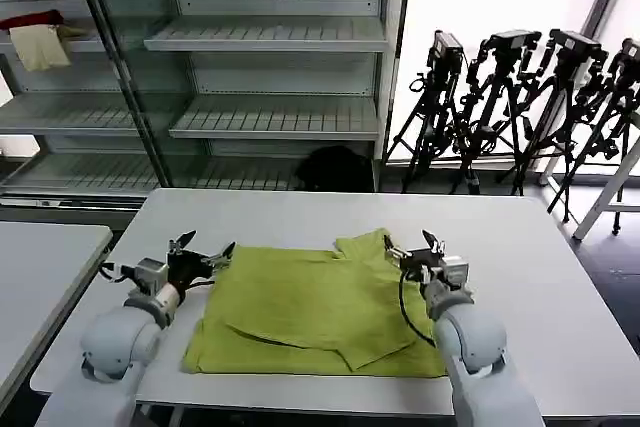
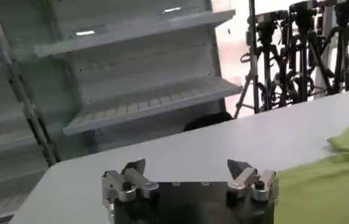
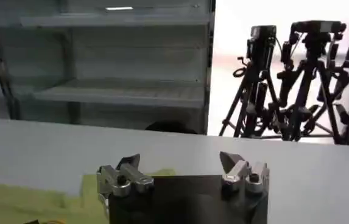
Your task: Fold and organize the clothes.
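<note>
A lime-green cotton T-shirt (image 1: pixel 315 307) lies partly folded on the white surface (image 1: pixel 540 277); open-jawed left gripper (image 1: pixel 203 250) at nine o'clock, right gripper (image 1: pixel 415 245) at two.

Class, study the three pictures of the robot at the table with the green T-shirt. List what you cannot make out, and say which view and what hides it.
- The T-shirt's printed graphic: head view, plain green faces up; folded layers hide the rest.
- Its near right corner: head view, the right arm covers it.
- Most of the T-shirt: left wrist view, cut off by the edge beyond the open left gripper.
- Fabric under the open right gripper: right wrist view, the gripper body blocks it.
</note>
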Controlling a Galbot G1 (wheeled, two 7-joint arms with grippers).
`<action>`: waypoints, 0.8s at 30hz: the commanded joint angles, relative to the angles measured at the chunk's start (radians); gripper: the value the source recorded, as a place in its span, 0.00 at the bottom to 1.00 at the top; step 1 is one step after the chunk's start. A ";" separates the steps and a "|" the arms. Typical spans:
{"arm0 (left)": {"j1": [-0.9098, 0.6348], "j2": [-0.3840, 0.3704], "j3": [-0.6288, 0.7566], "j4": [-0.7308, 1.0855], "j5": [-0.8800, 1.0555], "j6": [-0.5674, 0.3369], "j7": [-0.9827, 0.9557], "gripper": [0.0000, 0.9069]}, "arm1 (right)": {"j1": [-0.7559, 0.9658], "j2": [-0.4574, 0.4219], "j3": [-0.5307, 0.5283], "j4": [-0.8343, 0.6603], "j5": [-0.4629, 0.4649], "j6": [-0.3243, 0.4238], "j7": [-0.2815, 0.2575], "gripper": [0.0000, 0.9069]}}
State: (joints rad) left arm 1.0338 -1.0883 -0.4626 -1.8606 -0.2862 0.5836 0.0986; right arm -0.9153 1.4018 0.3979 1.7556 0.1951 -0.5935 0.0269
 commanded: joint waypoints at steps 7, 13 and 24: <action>-0.152 -0.011 0.083 0.288 0.058 -0.001 0.086 1.00 | 0.126 0.020 -0.012 -0.201 -0.010 0.001 -0.016 1.00; -0.144 -0.018 0.079 0.285 0.052 -0.001 0.090 0.99 | 0.121 0.028 -0.010 -0.212 -0.010 0.002 -0.015 1.00; -0.134 -0.026 0.079 0.284 0.053 -0.002 0.103 0.72 | 0.110 0.035 -0.013 -0.218 -0.039 0.003 -0.024 0.94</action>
State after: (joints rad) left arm 0.9107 -1.1123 -0.3915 -1.6089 -0.2407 0.5825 0.1865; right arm -0.8208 1.4339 0.3855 1.5584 0.1642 -0.5912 0.0042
